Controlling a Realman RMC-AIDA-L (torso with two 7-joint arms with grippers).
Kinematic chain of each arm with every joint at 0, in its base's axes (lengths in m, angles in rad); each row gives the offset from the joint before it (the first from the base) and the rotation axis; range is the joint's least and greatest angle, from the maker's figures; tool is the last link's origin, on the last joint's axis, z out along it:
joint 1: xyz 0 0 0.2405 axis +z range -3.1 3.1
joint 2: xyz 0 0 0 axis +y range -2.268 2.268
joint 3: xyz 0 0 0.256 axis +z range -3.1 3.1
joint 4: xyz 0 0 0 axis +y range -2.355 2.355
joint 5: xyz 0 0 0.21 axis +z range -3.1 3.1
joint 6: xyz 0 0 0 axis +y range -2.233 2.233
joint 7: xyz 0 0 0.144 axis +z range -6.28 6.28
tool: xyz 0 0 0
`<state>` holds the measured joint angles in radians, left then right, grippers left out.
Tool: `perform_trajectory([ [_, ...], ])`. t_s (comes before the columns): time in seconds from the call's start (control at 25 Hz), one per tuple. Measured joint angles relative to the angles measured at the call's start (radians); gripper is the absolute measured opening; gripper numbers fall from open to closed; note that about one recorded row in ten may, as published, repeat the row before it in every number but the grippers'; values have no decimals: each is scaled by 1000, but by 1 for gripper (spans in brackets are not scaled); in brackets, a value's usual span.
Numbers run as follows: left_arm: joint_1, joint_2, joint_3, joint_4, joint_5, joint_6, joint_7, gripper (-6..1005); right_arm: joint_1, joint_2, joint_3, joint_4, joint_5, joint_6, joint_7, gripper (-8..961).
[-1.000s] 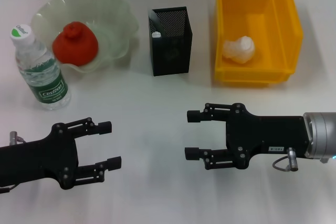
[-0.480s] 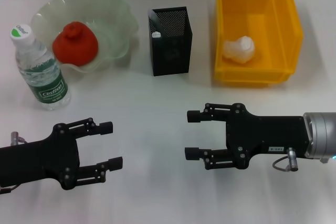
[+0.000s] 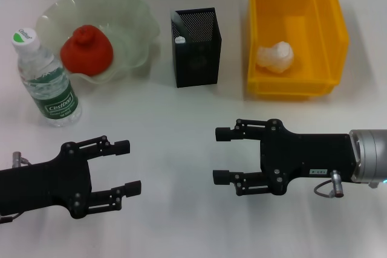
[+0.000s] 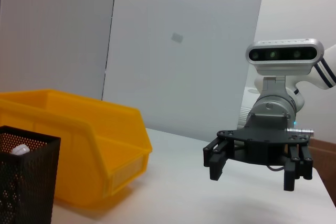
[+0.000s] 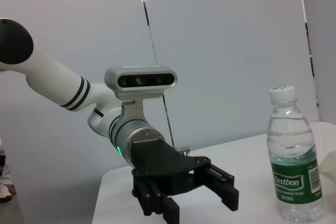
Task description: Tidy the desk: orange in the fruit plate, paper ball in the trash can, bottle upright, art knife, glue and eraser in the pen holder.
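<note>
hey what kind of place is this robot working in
Probably a lab or test bench: a plain white desk against bare grey walls, staged with only a yellow trash can, pen holder, fruit plate and bottle.

Bottle (image 5: 293, 157) green label — reads "Cestbon"; smaller print illegible.

Black tools (image 3: 222, 154), silver-white wrists

White surface (image 3: 181, 119), carrying along its far edge: upright bottle (image 3: 45, 80) at the left, fruit plate (image 3: 136, 25) just beside it, pen holder (image 3: 196, 46) mid-edge, trash can (image 3: 296, 86) to the right.
</note>
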<state>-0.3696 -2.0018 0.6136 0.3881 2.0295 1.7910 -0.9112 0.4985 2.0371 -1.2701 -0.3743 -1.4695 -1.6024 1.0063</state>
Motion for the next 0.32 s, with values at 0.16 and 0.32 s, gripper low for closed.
perform_trajectory([
  [0.16, 0, 0, 0, 0, 0, 0, 0, 758, 0, 0, 0, -1, 0, 0, 4, 758],
  [0.32, 0, 0, 0, 1, 0, 1, 0, 758, 1, 0, 0, -2, 0, 0, 5, 758],
])
